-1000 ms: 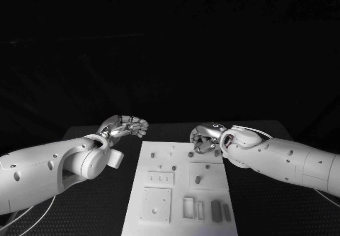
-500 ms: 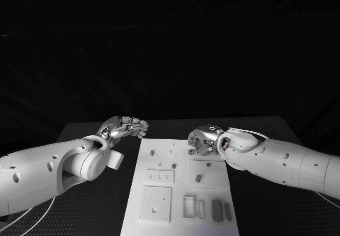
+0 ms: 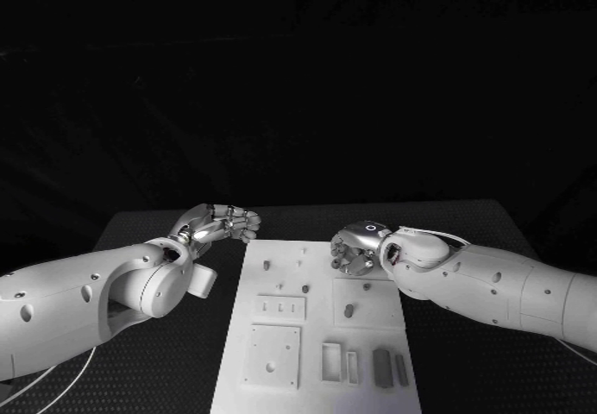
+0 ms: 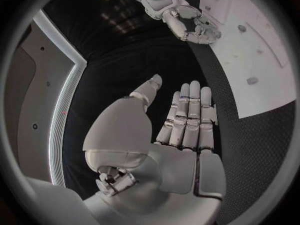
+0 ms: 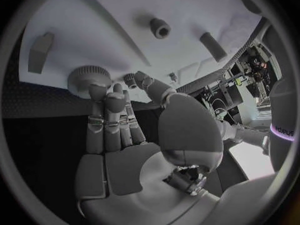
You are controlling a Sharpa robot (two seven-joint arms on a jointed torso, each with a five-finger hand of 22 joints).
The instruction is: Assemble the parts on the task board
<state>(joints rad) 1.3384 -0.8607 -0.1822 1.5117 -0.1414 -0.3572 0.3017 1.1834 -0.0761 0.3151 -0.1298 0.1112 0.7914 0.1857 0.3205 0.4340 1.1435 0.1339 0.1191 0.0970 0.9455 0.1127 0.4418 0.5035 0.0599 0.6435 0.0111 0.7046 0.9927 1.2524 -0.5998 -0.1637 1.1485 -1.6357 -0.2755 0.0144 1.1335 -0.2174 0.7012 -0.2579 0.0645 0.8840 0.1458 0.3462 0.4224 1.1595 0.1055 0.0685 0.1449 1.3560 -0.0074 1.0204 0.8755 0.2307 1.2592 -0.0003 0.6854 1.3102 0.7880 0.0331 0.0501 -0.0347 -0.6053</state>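
Both hands sit near the far end of the white task board (image 3: 317, 332), one on each side. On the robot's left, the left hand (image 3: 222, 222) hovers over the black table (image 3: 149, 228) just off the board's far left corner. Its fingers (image 4: 190, 117) lie straight and side by side, the thumb stands a little apart, and nothing is in it. It does not touch the board.

On the other side, the right hand (image 3: 355, 248) reaches over the board's far right corner. From the right wrist, its fingers (image 5: 109, 117) stretch toward a round ribbed knob (image 5: 83, 80) that stands at the board's edge; the fingertips meet the knob's rim, with the thumb beside a smaller ribbed part (image 5: 130, 79) next to it. Whether the fingers actually pinch the knob or only rest against it cannot be told.

Small grey parts are spread over the board. From the head, a few short pegs (image 3: 304, 269) stand in its far section, and one dark peg (image 3: 348, 310) sits in a square panel on the right. A plate with three slots (image 3: 281, 307) lies to the left of that panel, and nearer the robot lies a larger square plate (image 3: 273, 356) with a hole in it. Along the near right side lie a rectangular frame (image 3: 331, 362) and a dark bar (image 3: 380, 368), close together. The right wrist also shows a short tube (image 5: 160, 28), a dark rod (image 5: 212, 46) and a wedge-shaped block (image 5: 40, 51) lying apart on the white surface beyond the fingers.
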